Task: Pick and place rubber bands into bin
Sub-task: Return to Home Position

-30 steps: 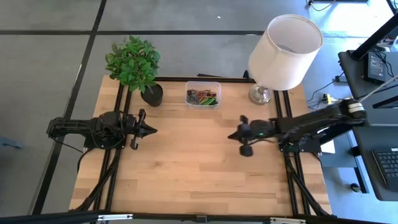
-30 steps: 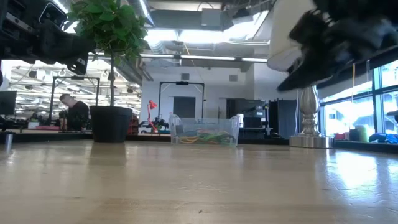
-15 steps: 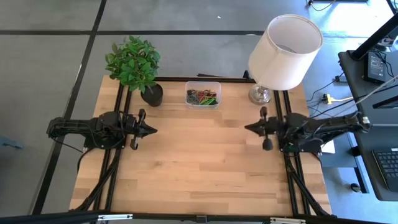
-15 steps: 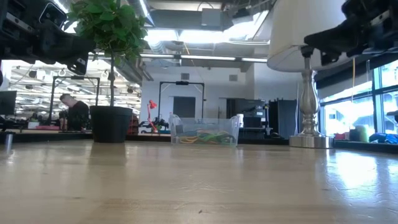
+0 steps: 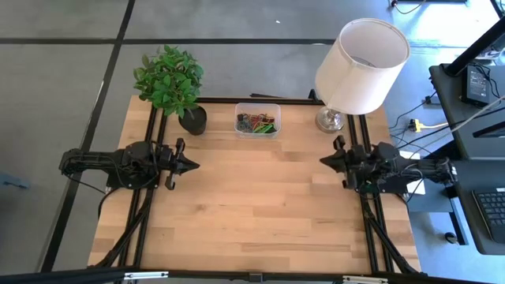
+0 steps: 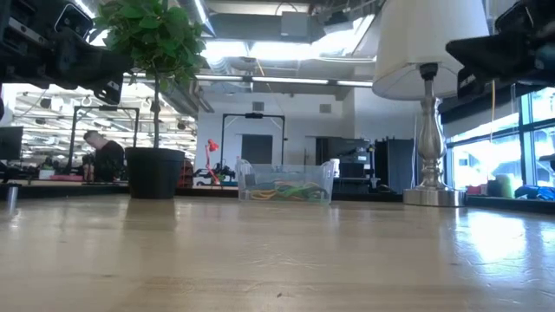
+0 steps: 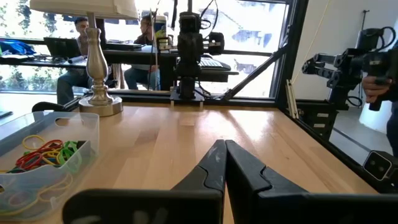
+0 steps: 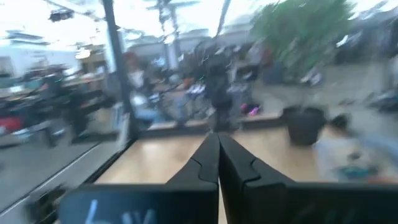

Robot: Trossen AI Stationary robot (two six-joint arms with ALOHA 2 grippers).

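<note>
The clear plastic bin (image 5: 257, 120) stands at the table's far middle on its flat bottom, with a heap of coloured rubber bands (image 5: 256, 123) inside; the low view shows the bin (image 6: 286, 183) and the left wrist view shows the rubber bands (image 7: 45, 152) in it. My left gripper (image 5: 194, 165) is shut and empty, held level above the table's left side. My right gripper (image 5: 323, 160) is shut and empty, held level above the right side. Both point toward the table's middle.
A potted plant (image 5: 172, 83) in a black pot stands at the far left. A lamp (image 5: 359, 59) with a white shade stands at the far right on a metal base (image 5: 330, 120). Bare wood (image 5: 252, 205) stretches between the arms. People sit at desks beyond the table (image 7: 81, 28).
My right gripper has drawn back from the table's middle toward the right edge, staying shut and empty, while its arm folded in over its base. It has tipped up from a downward slant to about level. My left gripper has kept still.
</note>
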